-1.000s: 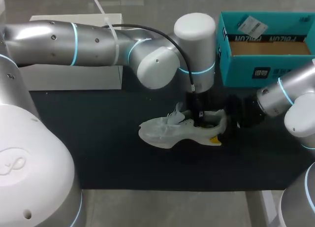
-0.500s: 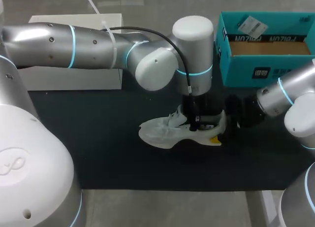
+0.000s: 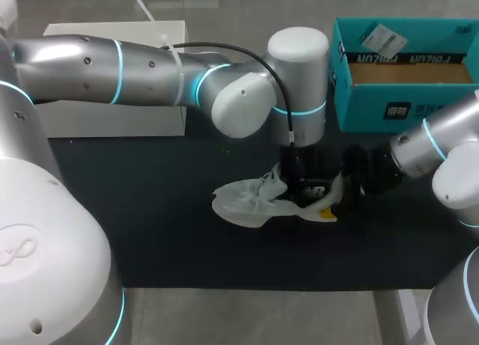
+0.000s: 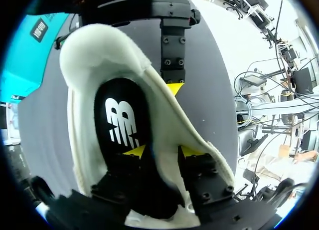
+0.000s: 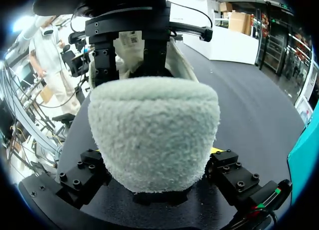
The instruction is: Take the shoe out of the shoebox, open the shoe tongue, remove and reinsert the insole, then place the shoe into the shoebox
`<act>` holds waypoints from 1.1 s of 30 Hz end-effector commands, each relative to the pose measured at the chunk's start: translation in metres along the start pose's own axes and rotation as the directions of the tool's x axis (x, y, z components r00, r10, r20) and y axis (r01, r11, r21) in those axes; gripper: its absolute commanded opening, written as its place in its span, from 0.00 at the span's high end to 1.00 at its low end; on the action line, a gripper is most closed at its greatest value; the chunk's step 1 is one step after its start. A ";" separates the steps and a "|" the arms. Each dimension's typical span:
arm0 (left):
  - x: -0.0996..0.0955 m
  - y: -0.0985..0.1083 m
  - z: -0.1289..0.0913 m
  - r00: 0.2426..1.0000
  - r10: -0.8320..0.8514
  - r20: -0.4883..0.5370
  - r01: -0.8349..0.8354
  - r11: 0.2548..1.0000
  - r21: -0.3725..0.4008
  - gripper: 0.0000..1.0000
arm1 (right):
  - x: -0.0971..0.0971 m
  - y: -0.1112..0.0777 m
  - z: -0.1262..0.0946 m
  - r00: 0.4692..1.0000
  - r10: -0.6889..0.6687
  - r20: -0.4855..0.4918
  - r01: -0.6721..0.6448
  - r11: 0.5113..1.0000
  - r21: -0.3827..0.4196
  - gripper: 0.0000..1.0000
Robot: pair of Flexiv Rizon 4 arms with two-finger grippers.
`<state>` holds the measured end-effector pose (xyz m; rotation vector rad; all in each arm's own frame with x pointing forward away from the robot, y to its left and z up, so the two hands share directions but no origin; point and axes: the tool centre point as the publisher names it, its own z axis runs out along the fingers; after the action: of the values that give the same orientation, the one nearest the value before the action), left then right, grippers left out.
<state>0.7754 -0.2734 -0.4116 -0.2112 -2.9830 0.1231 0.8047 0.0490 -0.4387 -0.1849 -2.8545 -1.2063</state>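
Observation:
A white shoe (image 3: 243,199) lies on the black mat, toe to the left. My left gripper (image 3: 303,189) points straight down into its opening. In the left wrist view the left gripper (image 4: 163,150) is open and has both fingers inside the shoe, one over the black insole (image 4: 119,125), the other by the side wall. My right gripper (image 3: 334,199) sits at the heel. In the right wrist view the fuzzy heel (image 5: 154,125) fills the right gripper (image 5: 157,162), with a finger pressed on each side. The teal shoebox (image 3: 359,98) stands open at the back right.
A white box (image 3: 112,120) rests at the back left, partly under my left arm. The black mat (image 3: 172,240) is bare in front of the shoe and to its left. The table's front edge runs just beyond the mat.
The left gripper's fingers have parted and it sits a little lower in the shoe. The shoe's heel end has stayed in place. The right arm has kept still.

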 end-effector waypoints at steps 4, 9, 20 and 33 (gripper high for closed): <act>0.001 -0.005 0.012 1.000 -0.006 0.016 0.006 1.000 -0.002 0.47 | -0.003 -0.003 0.008 1.000 0.003 0.002 -0.003 1.000 0.002 1.00; -0.006 -0.002 0.018 0.999 -0.015 0.051 0.016 1.000 -0.011 0.21 | -0.003 -0.003 0.008 1.000 0.003 0.002 -0.003 1.000 0.002 0.99; -0.022 -0.005 0.036 0.990 -0.026 0.136 0.026 1.000 -0.001 0.22 | -0.003 -0.003 0.008 1.000 0.003 0.002 -0.003 1.000 0.002 0.99; -0.037 0.002 0.034 0.984 -0.059 0.168 0.056 0.998 0.022 0.55 | -0.003 -0.003 0.008 1.000 0.003 0.002 -0.003 1.000 0.002 1.00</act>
<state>0.8006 -0.2762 -0.4153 -0.1191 -3.1405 0.1631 0.8064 0.0484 -0.4390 -0.1878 -2.8547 -1.2064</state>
